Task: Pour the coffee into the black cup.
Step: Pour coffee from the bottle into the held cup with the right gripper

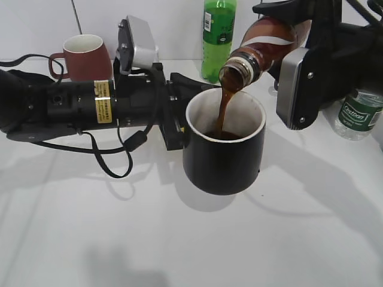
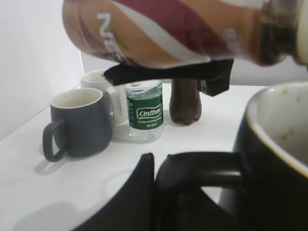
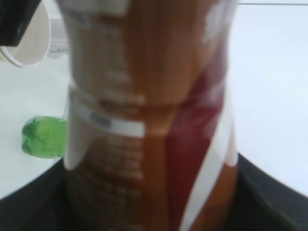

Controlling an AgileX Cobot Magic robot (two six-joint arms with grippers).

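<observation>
While the maroon mug stands at the far left of the white table, the left gripper reaches in horizontally from that side, its fingers pinching the black loop handle of the black cup. That cup is held upright above the middle of the table, brown liquid pooled at its bottom. Behind it stands the green soda bottle. Above and to the right, the coffee bottle is tilted mouth-down over the cup's rim, and a thin stream of coffee falls into the cup. The right gripper clamps the bottle's body from the right; its fingers sit pressed against the label. Farthest right, a clear water bottle with a green label stands partly hidden behind that arm. From the left wrist, a dark grey mug, a white mug and a dark bottle stand beyond.
</observation>
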